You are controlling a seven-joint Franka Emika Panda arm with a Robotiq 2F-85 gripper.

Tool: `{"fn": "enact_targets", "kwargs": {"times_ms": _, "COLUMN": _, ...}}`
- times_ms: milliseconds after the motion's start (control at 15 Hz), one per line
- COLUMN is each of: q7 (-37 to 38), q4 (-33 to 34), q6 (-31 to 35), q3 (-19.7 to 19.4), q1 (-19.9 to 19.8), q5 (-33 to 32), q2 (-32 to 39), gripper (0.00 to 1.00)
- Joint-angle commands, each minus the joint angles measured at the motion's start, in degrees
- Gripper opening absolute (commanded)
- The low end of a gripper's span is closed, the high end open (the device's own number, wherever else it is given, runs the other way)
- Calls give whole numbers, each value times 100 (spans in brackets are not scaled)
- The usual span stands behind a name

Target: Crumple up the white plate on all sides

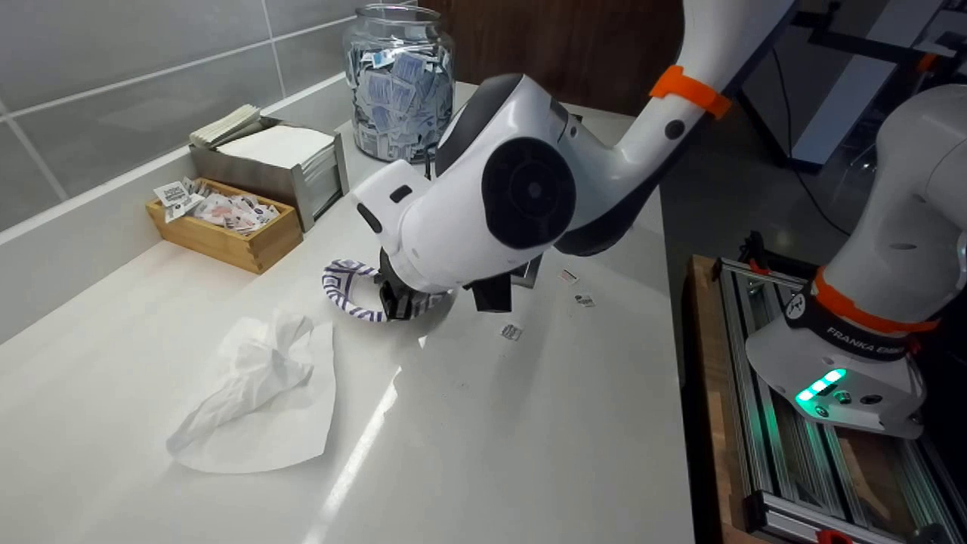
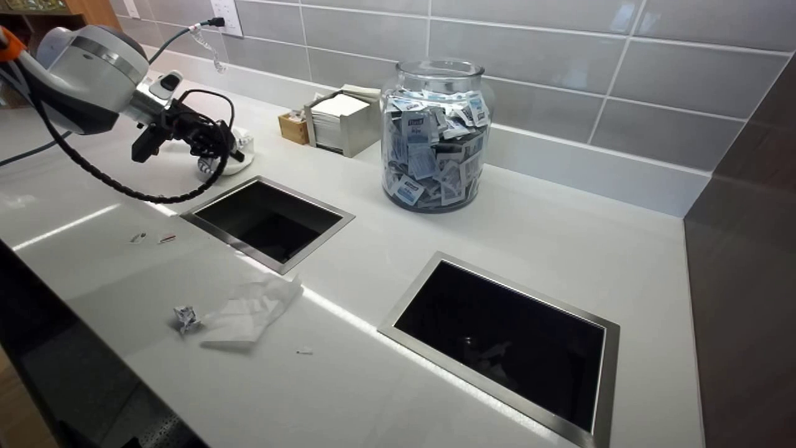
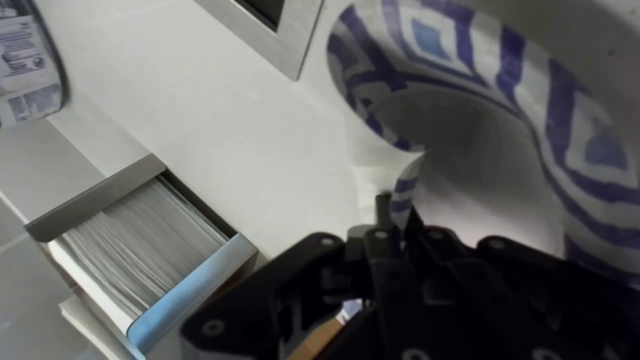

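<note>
The white plate has a purple patterned rim and looks like a shallow bowl. It sits on the counter in an exterior view (image 1: 361, 311), and part of it shows white behind the gripper in an exterior view (image 2: 245, 149). In the wrist view the plate (image 3: 557, 115) fills the right side, its rim bent inward with a fold near the fingers. My gripper (image 3: 398, 215) is shut on the near rim, one finger on each side of the edge. The gripper also shows in both exterior views (image 1: 399, 304) (image 2: 231, 154), over the plate. The plate's side behind the gripper is partly hidden.
A crumpled white napkin (image 1: 257, 378) lies near the plate. A wooden box of packets (image 1: 257, 249), a metal napkin holder (image 1: 302, 181) and a glass jar (image 1: 400, 98) stand along the wall. Metal-framed bin openings (image 2: 311, 249) (image 2: 612, 373) are set in the counter. Another napkin (image 2: 252, 314) and paper scraps lie about.
</note>
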Motion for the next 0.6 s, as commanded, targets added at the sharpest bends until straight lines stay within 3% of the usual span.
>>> {"fn": "enact_targets", "kwargs": {"times_ms": 0, "q7": 244, "q4": 68, "q6": 1135, "q3": -90, "q1": -317, "q5": 24, "q2": 381, "gripper": 1}}
{"fn": "enact_targets", "kwargs": {"times_ms": 333, "q7": 126, "q4": 62, "q6": 2234, "q3": -87, "q1": -776, "q5": 309, "q2": 558, "gripper": 1}}
{"fn": "enact_targets", "kwargs": {"times_ms": 533, "q7": -7, "q4": -30, "q6": 2194, "q3": -57, "q1": -838, "q5": 576, "q2": 436, "gripper": 1}}
